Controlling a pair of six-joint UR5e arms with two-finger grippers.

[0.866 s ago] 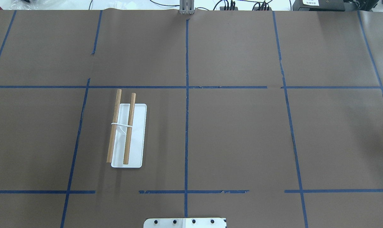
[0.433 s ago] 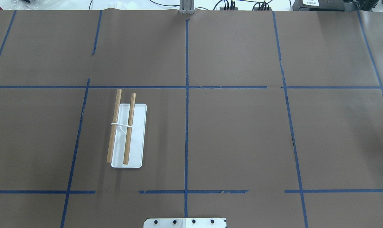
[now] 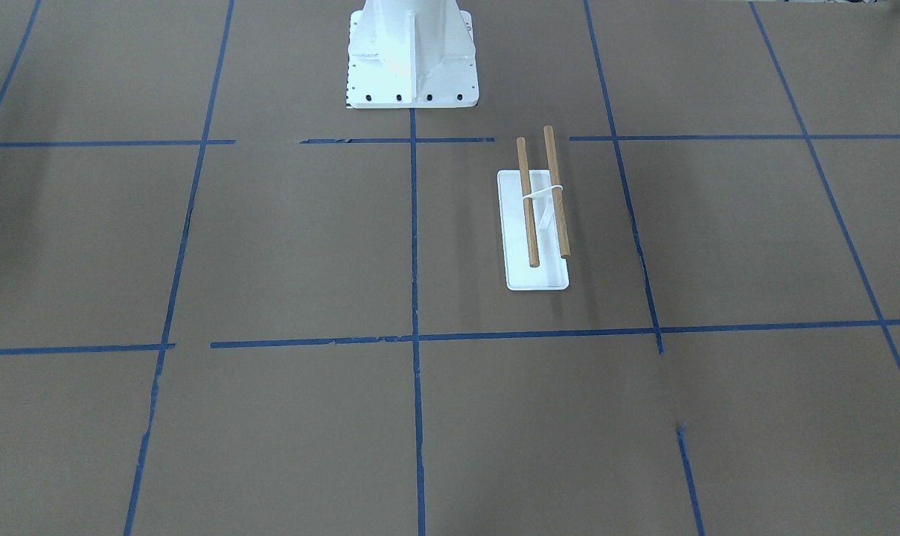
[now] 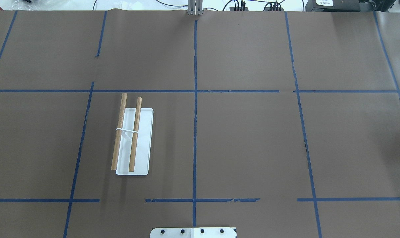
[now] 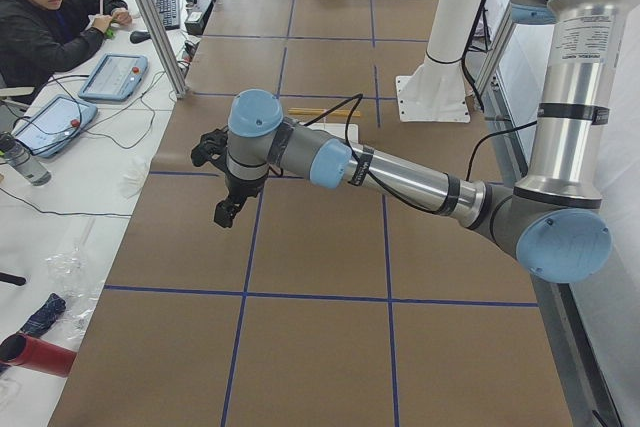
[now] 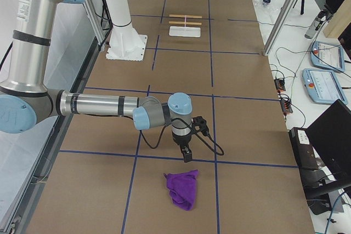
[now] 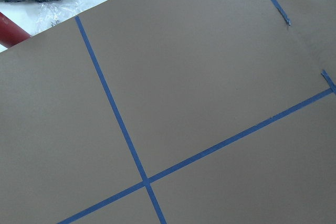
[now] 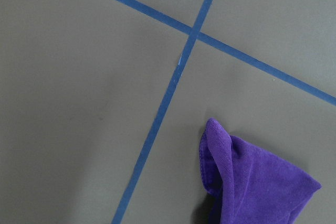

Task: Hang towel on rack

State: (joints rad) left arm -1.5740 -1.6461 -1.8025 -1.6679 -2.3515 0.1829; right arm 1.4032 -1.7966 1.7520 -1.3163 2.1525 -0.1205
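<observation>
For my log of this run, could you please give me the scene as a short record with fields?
towel: deep purple fuzzy cloth, crumpled on the brown taped table, at the robot's right end
rack: white-based stand with two wooden rods, on the robot's left half, rods bare
right tool: above the table beside the towel, not touching; open or shut unclear
left tool: above the table's left end; open or shut unclear
task: towel not yet hung

The overhead camera is looking down on the table (image 4: 252,138) from behind the white pedestal (image 4: 193,233). The front one is facing back across it, and both are sharing the rack (image 4: 143,142). Side cameras are looking along the table from either end. The right wrist camera is pointing down close above the towel (image 8: 257,187), well away from the rack.
</observation>
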